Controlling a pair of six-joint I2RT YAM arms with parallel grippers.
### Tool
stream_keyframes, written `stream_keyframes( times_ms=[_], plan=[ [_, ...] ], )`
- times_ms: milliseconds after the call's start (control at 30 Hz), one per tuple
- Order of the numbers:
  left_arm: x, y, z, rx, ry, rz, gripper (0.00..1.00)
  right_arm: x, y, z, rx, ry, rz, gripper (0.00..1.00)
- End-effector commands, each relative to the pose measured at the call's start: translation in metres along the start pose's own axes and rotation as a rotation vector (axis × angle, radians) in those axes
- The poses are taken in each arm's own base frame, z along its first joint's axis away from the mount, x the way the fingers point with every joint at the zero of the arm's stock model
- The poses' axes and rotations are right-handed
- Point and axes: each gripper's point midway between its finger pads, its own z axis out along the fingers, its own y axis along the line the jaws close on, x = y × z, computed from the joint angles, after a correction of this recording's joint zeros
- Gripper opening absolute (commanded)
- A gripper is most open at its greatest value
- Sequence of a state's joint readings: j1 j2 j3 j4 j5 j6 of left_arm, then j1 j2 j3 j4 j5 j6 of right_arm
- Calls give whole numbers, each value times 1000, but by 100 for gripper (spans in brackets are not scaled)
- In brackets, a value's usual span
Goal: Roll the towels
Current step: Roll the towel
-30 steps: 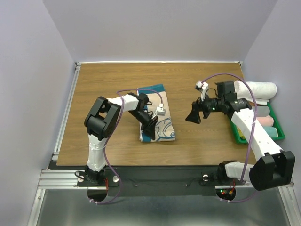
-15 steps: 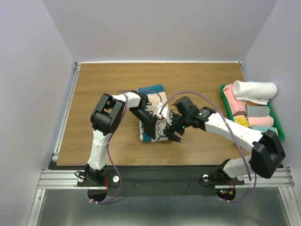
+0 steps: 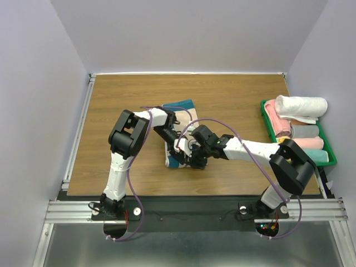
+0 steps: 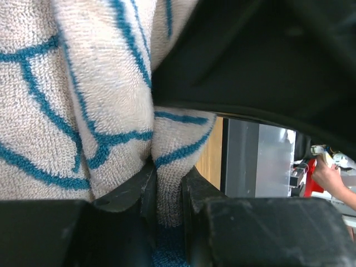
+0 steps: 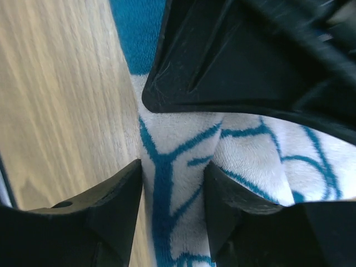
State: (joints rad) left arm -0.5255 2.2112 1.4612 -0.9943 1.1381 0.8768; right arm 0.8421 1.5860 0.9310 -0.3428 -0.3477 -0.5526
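Observation:
One towel (image 3: pixel 183 105) lies folded on the wooden table left of centre, teal with a cream edge and a cream side with teal lines. My left gripper (image 3: pixel 179 146) is at its near end. In the left wrist view it (image 4: pixel 167 192) is shut on a raised fold of the towel (image 4: pixel 67 111). My right gripper (image 3: pixel 192 157) is at the towel's near right part, touching the left gripper. In the right wrist view it (image 5: pixel 172 189) is open, its fingers on either side of a ridge of the towel (image 5: pixel 250 161) by the cloth's edge, with the left gripper's black body just above.
A green tray (image 3: pixel 329 159) at the table's right edge holds several rolled towels, a white one (image 3: pixel 303 105) on top. Bare wood (image 5: pixel 55 83) lies beside the towel. Purple cables loop over both arms. Grey walls stand on three sides.
My right arm swung from beside the green tray across to the towel and now meets the left gripper there. The left gripper stayed on the towel, shifting slightly.

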Motion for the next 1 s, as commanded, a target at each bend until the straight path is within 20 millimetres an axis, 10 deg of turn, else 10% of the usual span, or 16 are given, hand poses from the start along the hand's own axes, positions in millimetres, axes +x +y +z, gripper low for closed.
stream_keyframes(
  times_ms=[0, 67, 233, 567, 967],
  plan=[
    [25, 39, -8, -148, 134, 72, 8, 17, 9, 17, -35, 27, 22, 52],
    [24, 38, -9, -146, 134, 81, 11, 26, 13, 20, -47, 47, 37, 47],
    [16, 20, -23, -162, 84, 128, 40, 19, 33, 18, -137, 13, 124, 1],
    [-7, -8, -84, -315, -81, 246, 59, 20, 88, 2, -427, 65, 369, 1],
    [-9, -30, -188, -827, -308, 398, 74, 2, 66, 13, -655, 54, 730, 1]
  ],
)
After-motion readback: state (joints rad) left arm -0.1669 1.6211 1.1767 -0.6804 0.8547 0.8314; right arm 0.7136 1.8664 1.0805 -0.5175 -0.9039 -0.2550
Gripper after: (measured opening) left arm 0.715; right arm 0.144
